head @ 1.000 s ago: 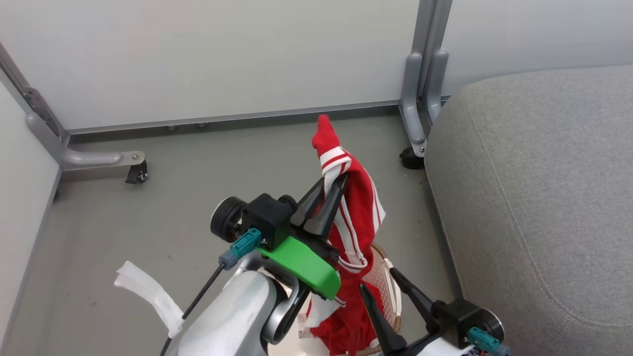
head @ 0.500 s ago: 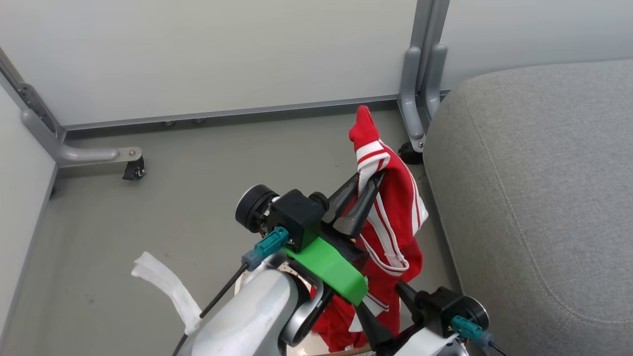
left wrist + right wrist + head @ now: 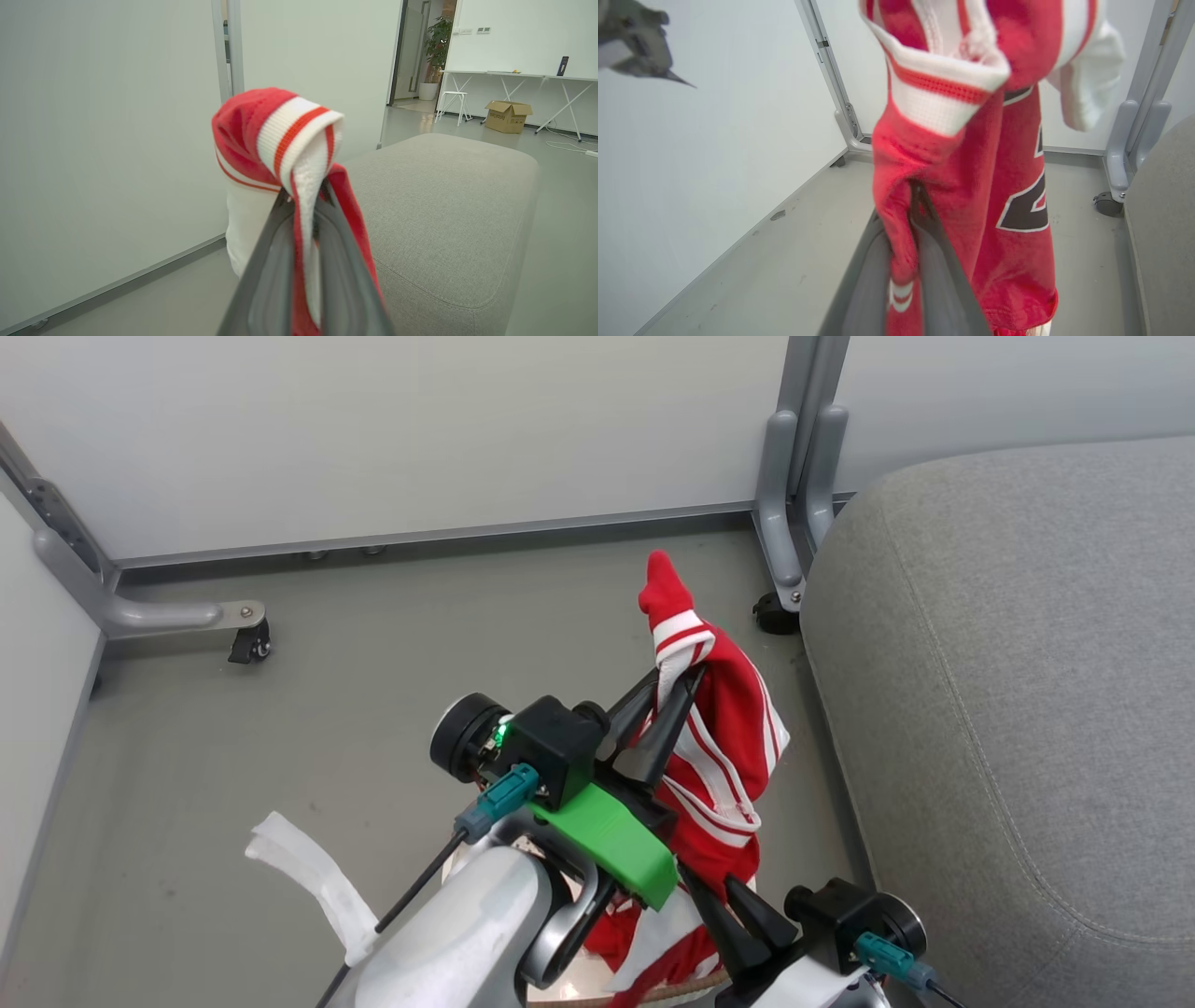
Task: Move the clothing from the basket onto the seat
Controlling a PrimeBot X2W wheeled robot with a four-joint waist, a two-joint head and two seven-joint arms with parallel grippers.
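Office-like lab: wheeled white partition panels (image 3: 420, 429); trestle tables (image 3: 514, 73), cardboard box (image 3: 508, 115), potted plant (image 3: 437, 44) beyond

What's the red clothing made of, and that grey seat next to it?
The clothing looks like soft, matte knit, likely fleece or velour: a smooth, closed nap and ribbed striped trim show up close. The seat looks like matte woven upholstery fabric over padding: flecked grey weave, stitched seams, rounded edges. Exact fibres cannot be told.

red white-striped clothing (image 3: 724, 709), grey seat (image 3: 1008, 709)
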